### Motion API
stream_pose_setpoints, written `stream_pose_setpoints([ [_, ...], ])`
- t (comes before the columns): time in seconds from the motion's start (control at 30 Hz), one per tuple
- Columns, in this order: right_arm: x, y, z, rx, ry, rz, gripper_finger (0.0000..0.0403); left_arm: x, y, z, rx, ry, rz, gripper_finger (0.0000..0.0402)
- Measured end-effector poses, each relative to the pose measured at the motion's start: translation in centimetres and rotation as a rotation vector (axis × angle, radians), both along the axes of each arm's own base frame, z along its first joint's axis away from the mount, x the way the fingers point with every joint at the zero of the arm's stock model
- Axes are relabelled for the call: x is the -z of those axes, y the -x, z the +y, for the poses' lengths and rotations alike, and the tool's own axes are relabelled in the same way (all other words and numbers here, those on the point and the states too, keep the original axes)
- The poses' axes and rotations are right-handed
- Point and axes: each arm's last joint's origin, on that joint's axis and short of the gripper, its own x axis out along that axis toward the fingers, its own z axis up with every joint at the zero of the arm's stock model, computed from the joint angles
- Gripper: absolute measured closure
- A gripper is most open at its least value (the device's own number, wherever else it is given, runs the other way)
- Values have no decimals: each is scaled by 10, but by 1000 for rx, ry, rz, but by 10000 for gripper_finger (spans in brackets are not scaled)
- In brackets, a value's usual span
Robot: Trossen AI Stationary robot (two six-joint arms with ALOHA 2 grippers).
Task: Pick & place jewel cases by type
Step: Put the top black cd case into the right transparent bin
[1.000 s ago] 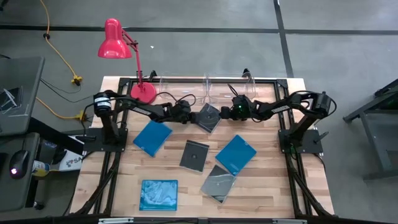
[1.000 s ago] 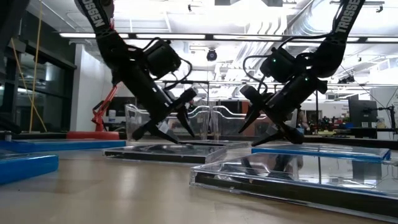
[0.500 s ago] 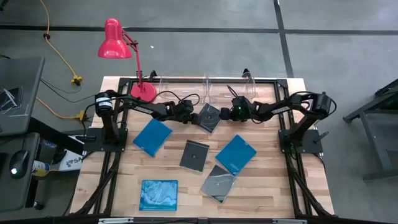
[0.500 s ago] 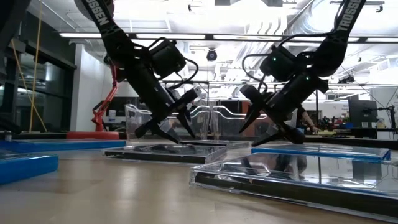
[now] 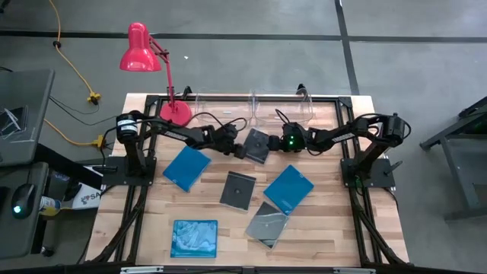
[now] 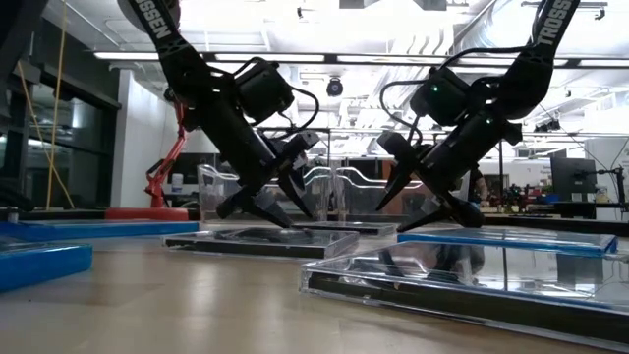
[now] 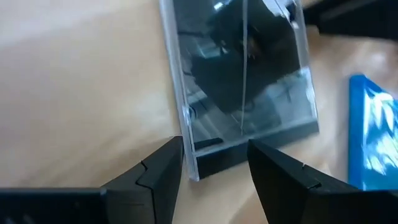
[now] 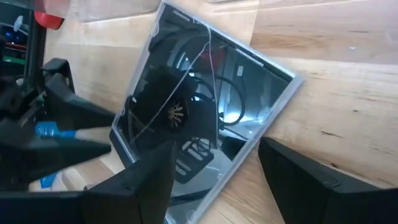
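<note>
Lying flat on the wooden table (image 5: pixel 335 228), blue jewel cases (image 5: pixel 194 238) and smoky ones spread frontward. Farther back, the left gripper (image 5: pixel 241 148) and right gripper (image 5: pixel 272 143), both spread apart and empty, flank one grey jewel case (image 5: pixel 256 144). Clear bins (image 5: pixel 281 106) and a red lamp (image 5: pixel 141 46) stand behind; the room beyond is hazy.
</note>
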Motion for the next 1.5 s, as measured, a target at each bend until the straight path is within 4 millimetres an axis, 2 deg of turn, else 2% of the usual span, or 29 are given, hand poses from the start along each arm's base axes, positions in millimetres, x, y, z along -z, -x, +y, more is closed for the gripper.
stream_pose_setpoints([
  [0.27, 0, 0, 0, 2, 8, 5, 171, -2, -5, -14, 147, 72, -57, 220],
  [0.47, 0, 0, 0, -6, 12, 9, 171, -2, -5, -14, 189, 60, -65, 220],
  [0.8, 0, 0, 0, -20, 4, 9, 171, -4, 0, 17, 100, 37, -105, 220],
  [1.13, 1, 0, 1, -35, 0, 8, 171, -6, 2, 25, 48, -17, -81, 220],
  [1.23, 1, 0, 1, -39, -5, 7, 171, -6, 2, 24, 68, -24, -81, 220],
  [1.5, 1, 0, 1, -37, -2, 10, 171, -5, -4, 4, 115, -15, -92, 220],
])
